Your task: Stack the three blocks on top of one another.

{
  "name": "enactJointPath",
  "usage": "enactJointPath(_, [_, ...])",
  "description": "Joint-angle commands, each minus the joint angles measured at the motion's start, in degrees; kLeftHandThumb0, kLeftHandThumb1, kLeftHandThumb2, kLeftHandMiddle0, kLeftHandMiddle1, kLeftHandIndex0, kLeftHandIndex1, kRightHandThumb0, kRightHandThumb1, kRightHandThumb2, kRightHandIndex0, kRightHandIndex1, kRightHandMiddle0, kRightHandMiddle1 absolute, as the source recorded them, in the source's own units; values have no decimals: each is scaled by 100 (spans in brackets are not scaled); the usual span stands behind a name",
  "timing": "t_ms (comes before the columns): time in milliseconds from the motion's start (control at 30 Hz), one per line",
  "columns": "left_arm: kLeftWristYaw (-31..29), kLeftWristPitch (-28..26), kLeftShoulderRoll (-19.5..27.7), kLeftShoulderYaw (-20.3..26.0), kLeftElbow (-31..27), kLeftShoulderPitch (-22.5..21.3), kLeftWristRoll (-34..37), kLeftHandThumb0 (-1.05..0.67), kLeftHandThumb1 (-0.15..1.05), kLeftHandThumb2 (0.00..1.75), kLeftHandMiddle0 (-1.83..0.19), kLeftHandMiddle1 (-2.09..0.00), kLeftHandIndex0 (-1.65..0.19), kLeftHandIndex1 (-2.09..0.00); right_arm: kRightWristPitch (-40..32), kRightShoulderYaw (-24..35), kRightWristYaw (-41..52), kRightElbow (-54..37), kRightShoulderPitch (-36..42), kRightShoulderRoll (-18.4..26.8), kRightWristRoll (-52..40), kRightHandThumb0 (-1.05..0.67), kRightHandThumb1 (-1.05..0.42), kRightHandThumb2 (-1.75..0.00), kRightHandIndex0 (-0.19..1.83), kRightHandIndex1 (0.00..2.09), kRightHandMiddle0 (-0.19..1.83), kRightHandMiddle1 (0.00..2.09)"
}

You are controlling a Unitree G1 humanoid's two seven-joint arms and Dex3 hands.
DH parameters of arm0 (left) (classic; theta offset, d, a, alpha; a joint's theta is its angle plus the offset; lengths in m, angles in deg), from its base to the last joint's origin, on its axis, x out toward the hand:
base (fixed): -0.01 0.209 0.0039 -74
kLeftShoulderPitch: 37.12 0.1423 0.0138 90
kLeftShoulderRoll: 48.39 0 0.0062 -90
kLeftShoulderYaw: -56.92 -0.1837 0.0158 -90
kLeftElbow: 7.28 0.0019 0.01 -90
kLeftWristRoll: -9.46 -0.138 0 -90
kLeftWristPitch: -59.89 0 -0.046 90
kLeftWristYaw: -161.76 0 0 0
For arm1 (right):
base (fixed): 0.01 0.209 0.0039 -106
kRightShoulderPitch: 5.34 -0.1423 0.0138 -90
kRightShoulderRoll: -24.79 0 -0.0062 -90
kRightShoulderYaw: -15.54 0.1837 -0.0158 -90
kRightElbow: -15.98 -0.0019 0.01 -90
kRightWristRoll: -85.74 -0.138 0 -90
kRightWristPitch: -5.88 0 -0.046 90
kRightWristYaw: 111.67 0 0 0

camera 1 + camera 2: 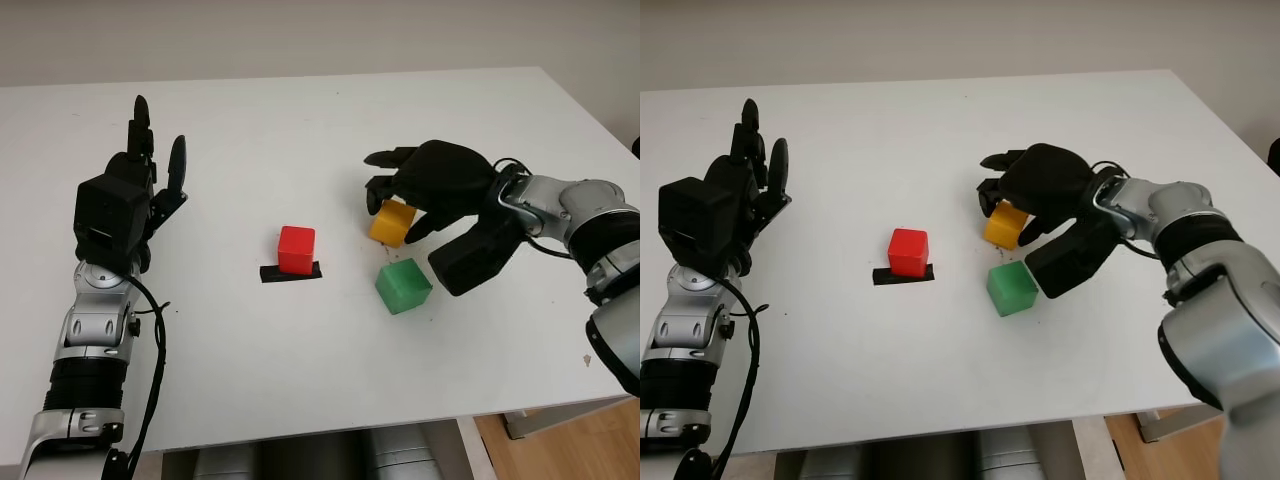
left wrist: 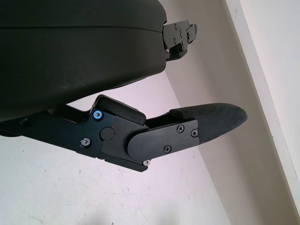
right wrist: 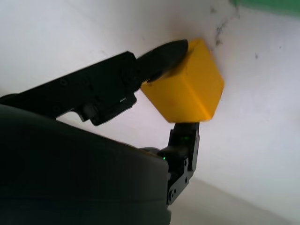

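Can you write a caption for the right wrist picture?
Right hand fingers pinch the yellow block above the white table.

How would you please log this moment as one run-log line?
right hand: shut on yellow block | left hand: open, table's left | red block, green block: unstacked

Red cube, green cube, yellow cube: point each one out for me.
Red cube [image 1: 296, 244], left eye view, top face.
Green cube [image 1: 402, 281], left eye view, top face.
Yellow cube [image 3: 187, 89], right wrist view, side face.
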Motion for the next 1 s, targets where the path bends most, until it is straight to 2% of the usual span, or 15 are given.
enactJointPath(0, [25,13,24,8,-36,-74,7,-82,105,68,19,0,19,-4,-65,485,441,-14,62,-103,-587,-37,-92,-5,30,7,46,124])
enactJointPath(100, [27,4,28,18,-28,-63,20,-82,105,67,19,0,19,-5,-219,1011,1205,-113,131,-203,-1353,-35,-89,-5,32,6,51,119])
enactJointPath(300, [33,-8,43,11,-38,-43,3,-84,105,66,19,0,19,-4,-789,1805,2558,-435,233,-382,-2487,-35,-92,-6,30,5,46,128])
enactJointPath(600, [39,-32,15,15,-50,-53,28,-84,105,65,19,0,19,-2,-1766,2326,3391,-1029,331,-604,-3144,-42,-92,-5,32,6,44,132])
enactJointPath(667, [49,-54,1,24,-75,-44,42,-84,105,64,19,0,19,-2,-1977,2403,3603,-1298,405,-682,-3291,-40,-92,-6,32,6,41,138])
enactJointPath(967, [98,-31,17,18,-103,-4,39,-84,105,63,19,0,19,-2,-2654,2371,4018,-2539,759,-1036,-3412,-42,-92,-5,35,7,40,148])
